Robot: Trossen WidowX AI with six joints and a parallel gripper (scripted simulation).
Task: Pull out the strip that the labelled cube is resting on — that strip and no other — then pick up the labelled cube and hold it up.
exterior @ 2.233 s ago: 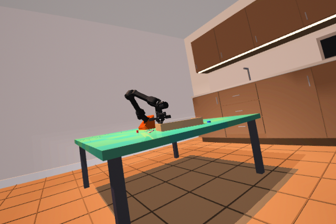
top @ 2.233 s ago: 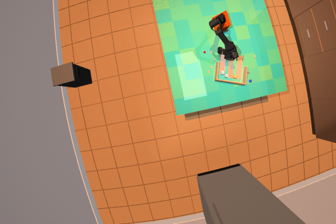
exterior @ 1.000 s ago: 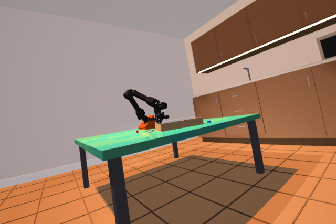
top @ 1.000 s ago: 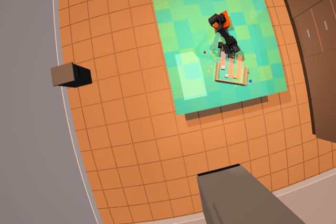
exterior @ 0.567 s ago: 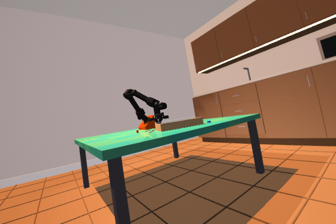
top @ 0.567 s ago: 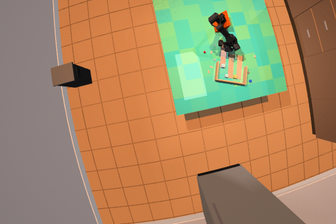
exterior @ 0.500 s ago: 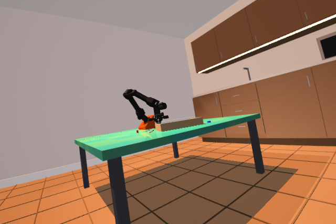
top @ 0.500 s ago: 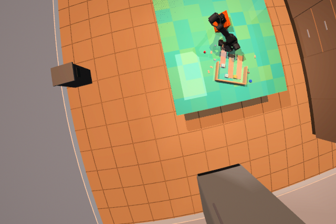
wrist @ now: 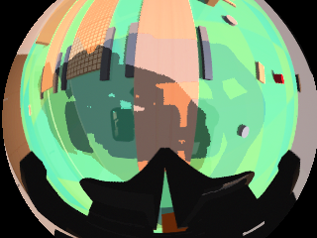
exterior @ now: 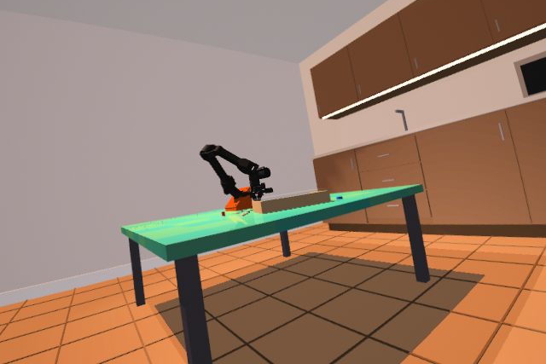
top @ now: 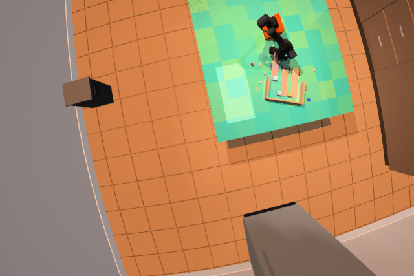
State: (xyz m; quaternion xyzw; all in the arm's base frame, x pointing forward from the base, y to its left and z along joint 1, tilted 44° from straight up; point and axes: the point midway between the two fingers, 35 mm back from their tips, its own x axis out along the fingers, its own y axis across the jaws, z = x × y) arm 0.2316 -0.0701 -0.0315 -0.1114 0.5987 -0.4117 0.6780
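A white cube [top: 274, 78] sits on the outer pink strip [top: 274, 70] [wrist: 165, 50], inside the mouth of the wooden frame [top: 284, 101] [exterior: 293, 202]. Another white cube [top: 279, 93] and a yellow cube [top: 290, 94] are seen deeper in; which is labelled cannot be told. Over the outer strip's near end, the gripper [top: 276, 59] [exterior: 258, 197] [wrist: 164, 151] is clenched, fingertips together.

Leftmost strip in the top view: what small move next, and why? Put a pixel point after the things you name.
Probably ease the strip [top: 274, 70] [wrist: 165, 50] slightly farther toward the orange base [top: 281, 27] [exterior: 235, 205]: it juts past its neighbours, yet a white cube [top: 274, 78] still appears to sit at its far end.
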